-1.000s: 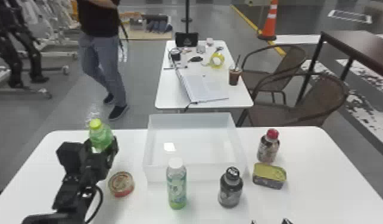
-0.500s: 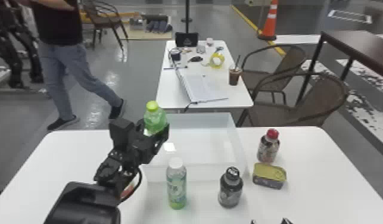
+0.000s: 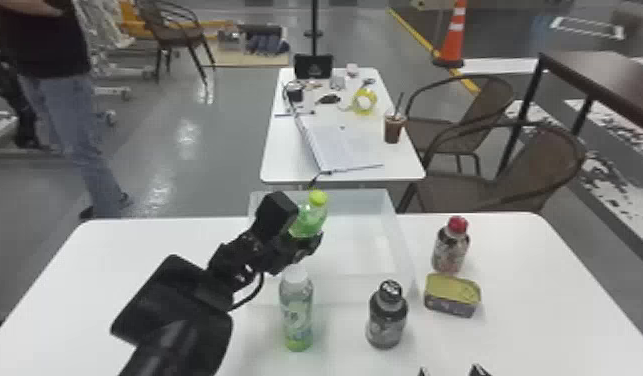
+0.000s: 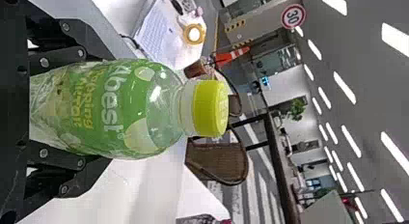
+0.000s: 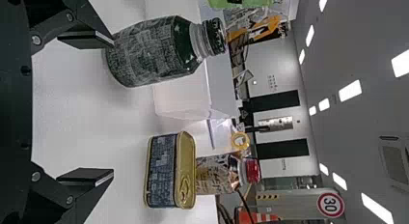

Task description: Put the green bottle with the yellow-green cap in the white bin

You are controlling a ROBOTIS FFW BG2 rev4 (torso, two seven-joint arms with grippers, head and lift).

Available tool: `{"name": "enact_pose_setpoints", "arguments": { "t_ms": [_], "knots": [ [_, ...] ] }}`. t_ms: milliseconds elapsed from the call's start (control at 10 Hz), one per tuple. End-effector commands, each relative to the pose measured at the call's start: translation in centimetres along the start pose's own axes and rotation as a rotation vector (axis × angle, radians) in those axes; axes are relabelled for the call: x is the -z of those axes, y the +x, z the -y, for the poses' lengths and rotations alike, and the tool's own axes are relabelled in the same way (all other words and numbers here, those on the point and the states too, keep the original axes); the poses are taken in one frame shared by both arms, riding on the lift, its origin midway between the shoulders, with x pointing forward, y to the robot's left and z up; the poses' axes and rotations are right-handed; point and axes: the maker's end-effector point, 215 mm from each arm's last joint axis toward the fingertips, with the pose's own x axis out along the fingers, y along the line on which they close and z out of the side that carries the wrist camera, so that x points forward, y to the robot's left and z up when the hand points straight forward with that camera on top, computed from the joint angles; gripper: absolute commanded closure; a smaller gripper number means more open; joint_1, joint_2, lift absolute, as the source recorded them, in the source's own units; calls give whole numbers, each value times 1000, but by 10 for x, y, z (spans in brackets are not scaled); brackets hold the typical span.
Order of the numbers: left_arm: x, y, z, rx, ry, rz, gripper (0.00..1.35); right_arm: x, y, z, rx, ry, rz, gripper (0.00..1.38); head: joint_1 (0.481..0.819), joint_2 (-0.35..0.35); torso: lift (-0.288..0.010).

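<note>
- Grasps the green bottle with the yellow-green cap (image 4: 130, 108) round its body with the left gripper (image 3: 301, 235), probably to leave cap and shoulder clear for a clean release.
- Carries it over the left part of the white bin (image 3: 402, 250), seemingly raised so as to clear the walls; cannot tell whether the base sits below the rim.
- Holds nothing with the right gripper (image 5: 113, 108), fingers parted near the black-capped bottle (image 5: 149, 52); seems unneeded for this job.
- Stands a white-capped bottle (image 3: 296, 312) upright on the bench (image 3: 135, 275), in front of the bin, likely just as a distractor.
- Points the held bottle's cap upward, with the long axis near vertical, leaning slightly to the right.
- Calls for lowering base first, then opening.
</note>
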Motion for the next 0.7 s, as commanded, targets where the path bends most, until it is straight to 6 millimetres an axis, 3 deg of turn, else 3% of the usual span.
{"name": "enact_pose_setpoints", "arguments": {
  "t_ms": [0, 100, 300, 400, 600],
  "knots": [
    [-4, 5, -4, -8, 100, -9, 483, 0, 0, 0, 0, 0, 0, 329, 549, 0, -100],
    [-8, 7, -5, -1, 156, -19, 361, 1, 0, 0, 0, 0, -2, 329, 549, 0, -100],
    [-14, 6, -6, -1, 183, -1, 297, 0, 0, 0, 0, 1, 0, 329, 549, 0, -100],
    [-16, 1, -15, -22, 177, 17, 297, 0, 0, -1, -1, 2, 0, 329, 549, 0, -100],
    [-15, -27, -50, -114, 128, 50, 297, 1, -1, 0, 1, 2, -2, 329, 549, 0, -100]
  ]
}}
